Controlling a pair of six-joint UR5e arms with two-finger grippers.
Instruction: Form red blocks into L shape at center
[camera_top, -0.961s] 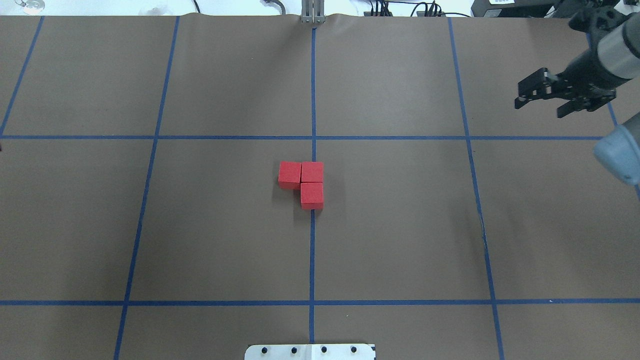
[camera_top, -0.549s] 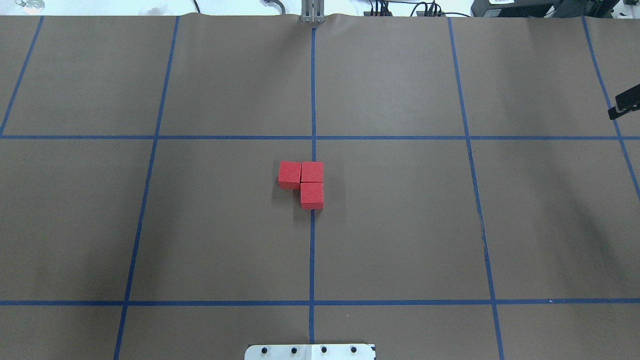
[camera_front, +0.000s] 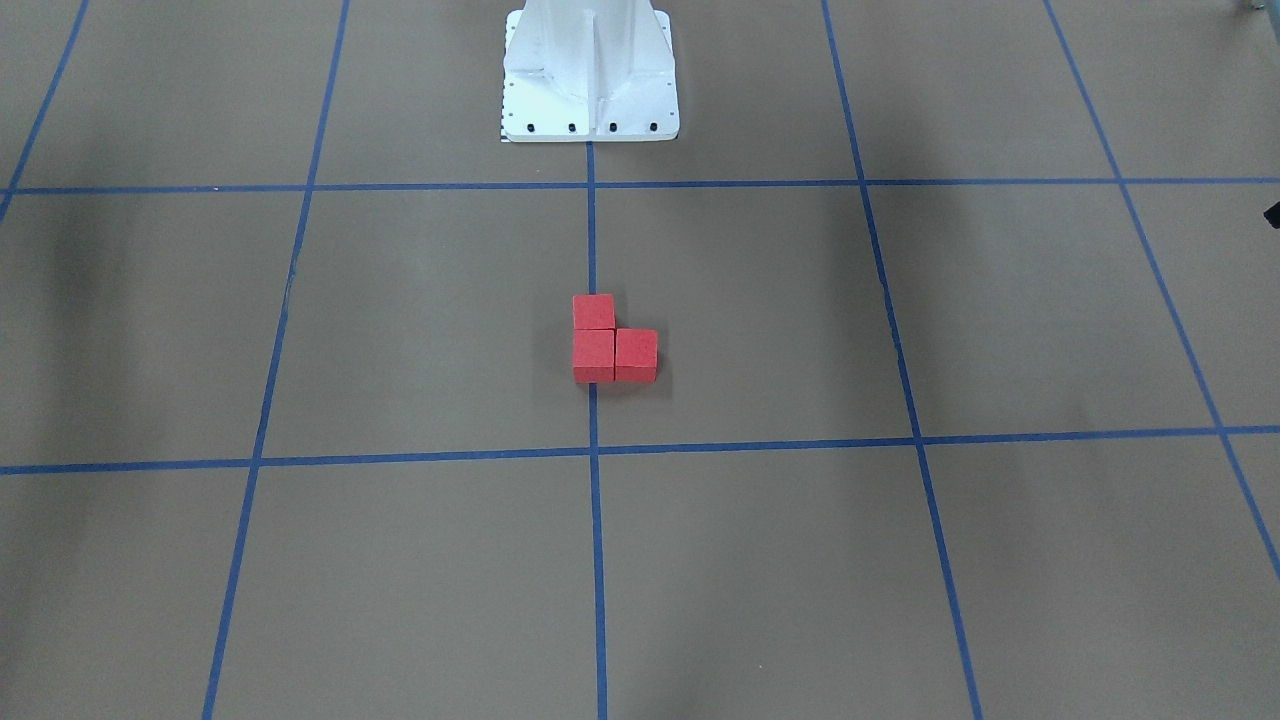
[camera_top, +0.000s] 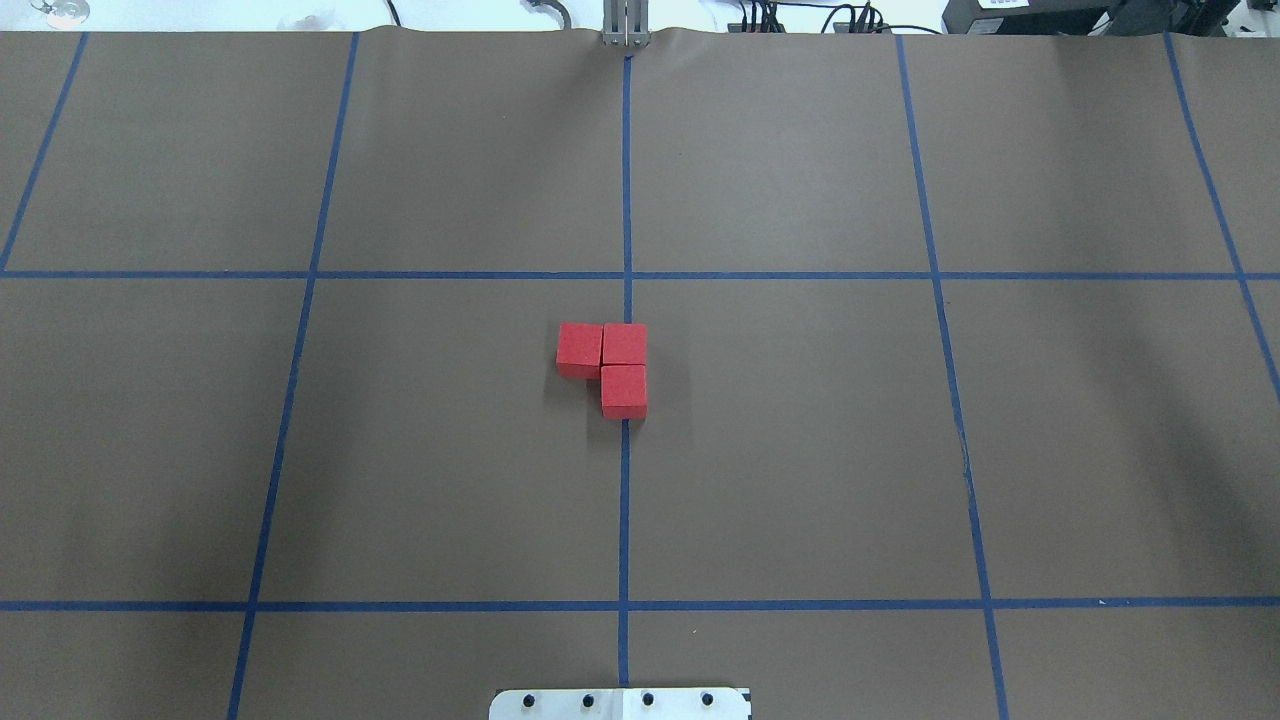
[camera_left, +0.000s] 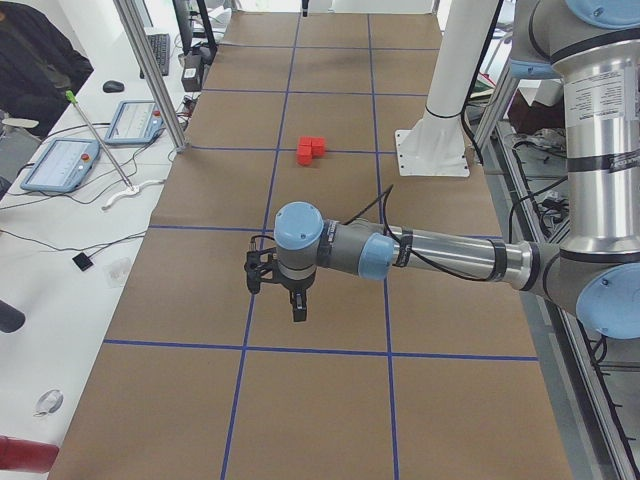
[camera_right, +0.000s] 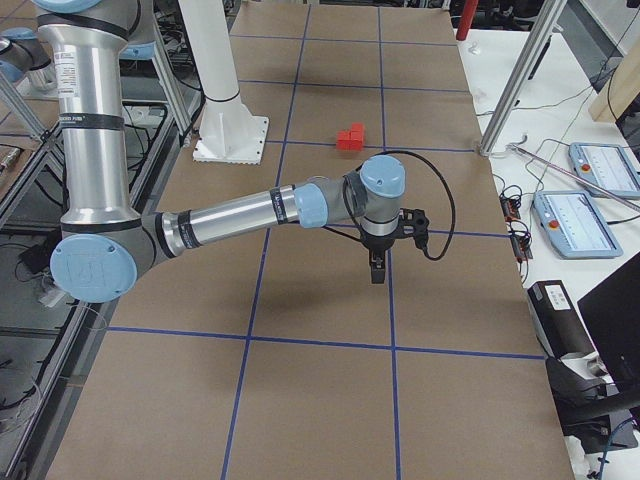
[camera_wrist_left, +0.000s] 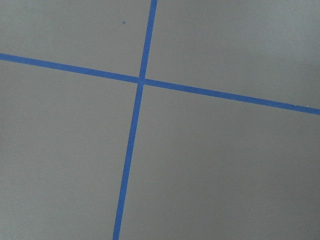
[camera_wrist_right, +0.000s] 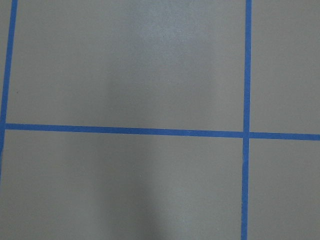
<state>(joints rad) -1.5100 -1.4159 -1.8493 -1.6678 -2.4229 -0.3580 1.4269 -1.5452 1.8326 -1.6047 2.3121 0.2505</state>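
Brown paper gridded with blue tape covers the table, and the red blocks (camera_top: 611, 364) lie on it at the center (camera_top: 700, 420), the patch where the middle tape line runs between two cross lines.

Seen from overhead, two of the cubes sit on the middle line itself, one behind the other with faces touching. The third (camera_top: 579, 348) is pressed against the left side of the farther cube (camera_top: 624, 344). Together they make a tight corner with no visible gaps, and the front-facing view (camera_front: 612, 342) shows the same figure turned half around. All three lie flat on the paper and none is stacked or tilted. The group sits somewhat nearer the far cross line than the near one.

Judged from this, the L is formed and placed, and no block is left to fetch or nudge. At most the shape could be shifted to sit midway between the cross lines, which the task hardly demands.

Neither claw is near the blocks. The left gripper (camera_left: 281, 293) hangs over bare paper well apart from them, and so does the right gripper (camera_right: 384, 252). Both appear only in the side views, so it cannot be told whether they are open or closed. Each wrist camera sees only paper and crossing tape. A white column stands behind the center patch.
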